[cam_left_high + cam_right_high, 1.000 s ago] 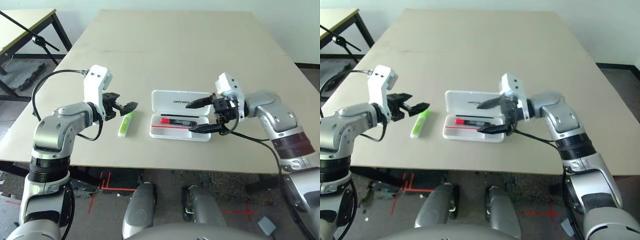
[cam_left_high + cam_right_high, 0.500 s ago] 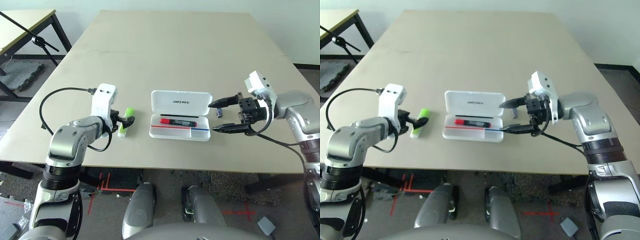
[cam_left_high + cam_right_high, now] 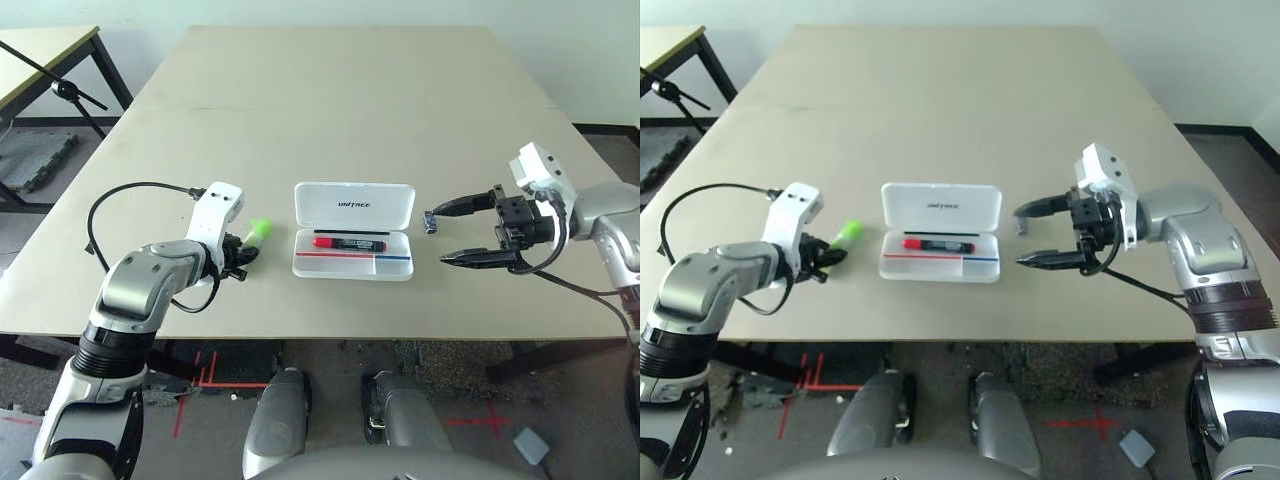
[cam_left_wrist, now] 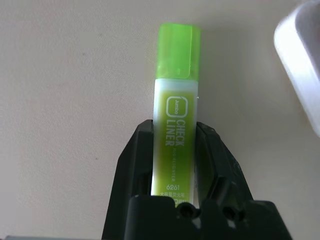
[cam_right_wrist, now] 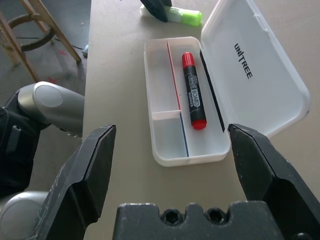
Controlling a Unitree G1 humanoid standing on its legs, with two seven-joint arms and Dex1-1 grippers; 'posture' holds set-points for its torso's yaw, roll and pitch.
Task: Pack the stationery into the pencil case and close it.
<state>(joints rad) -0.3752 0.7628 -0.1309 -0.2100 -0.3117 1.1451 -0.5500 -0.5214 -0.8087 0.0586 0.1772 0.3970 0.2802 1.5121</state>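
Observation:
The white pencil case (image 3: 353, 206) lies open at mid-table, its lid laid back. A black marker with a red cap (image 3: 345, 242) rests in its tray (image 5: 161, 90). The lime-green highlighter (image 4: 175, 115) lies on the table left of the case, and my left gripper (image 3: 240, 256) is shut on its labelled body, with the green cap (image 3: 259, 230) poking out past the fingers. A tiny dark clip-like piece (image 3: 430, 222) sits just right of the lid. My right gripper (image 3: 463, 232) hovers open to the right of the case, beside the clip, holding nothing.
The beige table (image 3: 340, 110) stretches far behind the case. Its front edge (image 3: 330, 335) runs close to both arms. A second table and a black stand (image 3: 60, 85) are off to the far left on the floor.
My left gripper came down over the highlighter and closed on it. My right gripper drew back to the right, away from the case, and stayed open. The camera view shifted slightly.

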